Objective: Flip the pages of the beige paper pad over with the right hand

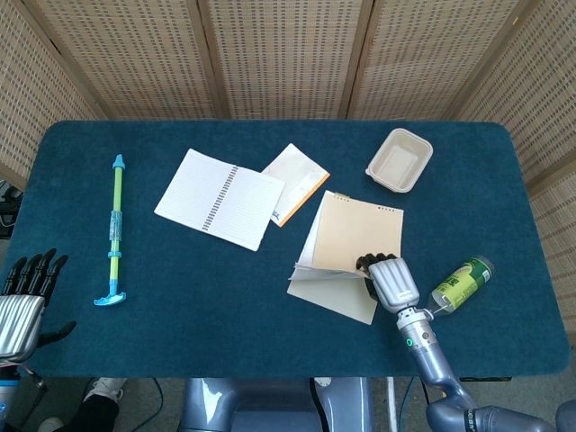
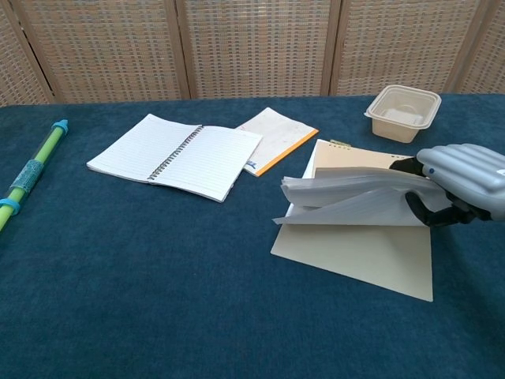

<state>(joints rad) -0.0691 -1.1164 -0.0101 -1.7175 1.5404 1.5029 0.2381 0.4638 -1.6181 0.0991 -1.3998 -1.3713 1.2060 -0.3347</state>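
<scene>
Green bottle [image 1: 461,285] lies just beside right robot hand [image 1: 389,279].

Right robot hand [image 1: 389,277] curled, gripping; left robot hand [image 1: 25,301] open, fingers spread.

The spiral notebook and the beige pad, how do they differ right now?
The spiral notebook lies open and flat, with no hand touching it; the beige pad has its upper sheets lifted off its bottom sheet by the right robot hand. The notebook's pages are white and lined, joined by a wire spiral down the middle; the pad is beige, with no spiral visible. Both rest on the blue table.
</scene>
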